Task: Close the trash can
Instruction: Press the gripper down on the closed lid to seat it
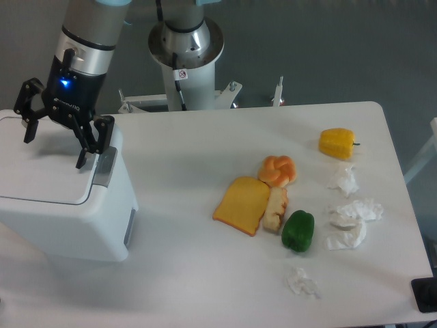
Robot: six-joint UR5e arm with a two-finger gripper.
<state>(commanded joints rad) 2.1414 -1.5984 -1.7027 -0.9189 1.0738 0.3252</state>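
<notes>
One big white plastic trash can (pixel 65 205) with rounded corners sits at the far left of the white surface (pixel 205 273). Its flat white lid (pixel 41 167) looks like it lies down flat on top, so the can seems shut, or very close to shut. I cannot tell if the lid has clicked in all the way. The grey push-tab (pixel 104 168) shows at the right edge of the lid.

Above the lid hangs the black gripper (pixel 56 139) of the silver and black robot arm. Its jaws are spread wide apart and hold nothing. One finger tip is just beside the grey tab, and it seems to press on the lid. So the main job looks done, and what may be left is for the arm to move off.

Further right, well apart from the can, lie a yellow slice of toy bread (pixel 242 205), an orange braided bun (pixel 277 170), a green pepper (pixel 298 230), a yellow pepper (pixel 337 143) and some crumpled white paper balls (pixel 351 223).
</notes>
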